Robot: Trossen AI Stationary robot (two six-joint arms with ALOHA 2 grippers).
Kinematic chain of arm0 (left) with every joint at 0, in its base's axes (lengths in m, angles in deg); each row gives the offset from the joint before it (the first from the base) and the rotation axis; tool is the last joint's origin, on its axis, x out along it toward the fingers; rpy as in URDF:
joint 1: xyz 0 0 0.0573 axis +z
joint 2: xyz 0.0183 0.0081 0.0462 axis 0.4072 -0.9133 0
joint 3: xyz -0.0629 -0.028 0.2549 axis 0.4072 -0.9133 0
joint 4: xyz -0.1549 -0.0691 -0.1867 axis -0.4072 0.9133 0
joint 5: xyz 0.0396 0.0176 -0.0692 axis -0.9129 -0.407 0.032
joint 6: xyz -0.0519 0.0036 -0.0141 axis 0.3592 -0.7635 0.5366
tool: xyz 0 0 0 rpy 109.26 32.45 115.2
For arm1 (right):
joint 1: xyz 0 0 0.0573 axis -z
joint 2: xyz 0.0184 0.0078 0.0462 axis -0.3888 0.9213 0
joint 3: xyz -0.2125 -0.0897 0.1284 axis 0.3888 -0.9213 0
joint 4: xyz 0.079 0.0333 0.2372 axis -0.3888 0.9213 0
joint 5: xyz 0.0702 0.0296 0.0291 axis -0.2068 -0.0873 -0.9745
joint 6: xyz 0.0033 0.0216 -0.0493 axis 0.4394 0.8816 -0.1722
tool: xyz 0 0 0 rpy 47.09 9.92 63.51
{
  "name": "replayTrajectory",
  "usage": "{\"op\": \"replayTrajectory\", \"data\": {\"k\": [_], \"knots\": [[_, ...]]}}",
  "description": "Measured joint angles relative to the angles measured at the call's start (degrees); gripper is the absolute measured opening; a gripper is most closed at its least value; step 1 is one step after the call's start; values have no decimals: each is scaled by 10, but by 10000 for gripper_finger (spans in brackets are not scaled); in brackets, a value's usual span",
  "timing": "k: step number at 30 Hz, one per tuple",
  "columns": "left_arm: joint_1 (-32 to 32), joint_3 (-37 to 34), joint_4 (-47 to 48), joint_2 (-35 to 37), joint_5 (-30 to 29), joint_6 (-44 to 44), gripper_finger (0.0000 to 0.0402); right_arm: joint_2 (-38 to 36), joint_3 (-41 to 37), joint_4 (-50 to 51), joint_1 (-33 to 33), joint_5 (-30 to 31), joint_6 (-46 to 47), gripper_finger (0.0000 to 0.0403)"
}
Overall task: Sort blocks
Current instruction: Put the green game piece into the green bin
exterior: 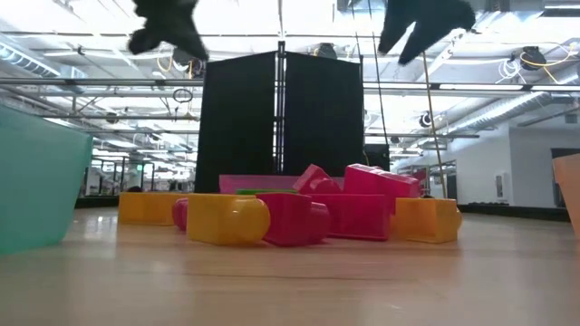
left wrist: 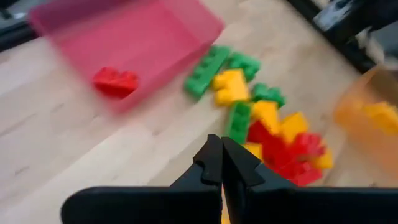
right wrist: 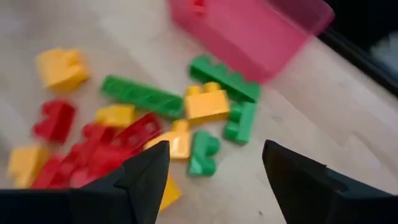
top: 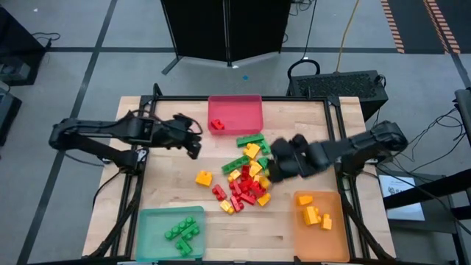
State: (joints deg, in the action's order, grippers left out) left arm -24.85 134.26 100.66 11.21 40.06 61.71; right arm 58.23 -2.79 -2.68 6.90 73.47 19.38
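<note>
2 arms reach inward: right claw (top: 274,168) gapes empty over the blocks (top: 243,184), left claw (top: 193,151) pinched together.

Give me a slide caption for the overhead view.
Right pincer open above the mixed block pile; red tray holds one red block.

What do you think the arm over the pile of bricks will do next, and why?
Probably lower straight down and close on one brick. The right gripper hangs open and empty above the unsorted pile, with a green brick and a yellow brick between its fingers in the wrist view. The left gripper is shut, moving near the red tray.
</note>
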Motion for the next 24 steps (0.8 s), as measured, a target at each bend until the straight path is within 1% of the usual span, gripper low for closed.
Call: {"op": "replayTrajectory", "data": {"k": [5, 9, 11, 18, 21, 24], "knots": [[-5, 0, 65, 39, -4, 13, 3, 0, -21, -4, 100, -68, -25, 258], [-9, 0, 91, 54, -8, 14, 13, 0, -63, -22, 158, -120, -53, 260], [-9, 0, 99, 57, -8, 14, 15, 0, -92, -53, 178, -141, -66, 262], [-9, -1, 103, 57, -9, -2, 16, 0, -205, -218, 233, -195, -105, 275], [-9, -1, 103, 57, -9, -19, 16, 0, -240, -270, 254, -215, -108, 283], [-9, -1, 103, 57, -9, -37, 17, 0, -258, -301, 270, -230, -118, 292]]}}
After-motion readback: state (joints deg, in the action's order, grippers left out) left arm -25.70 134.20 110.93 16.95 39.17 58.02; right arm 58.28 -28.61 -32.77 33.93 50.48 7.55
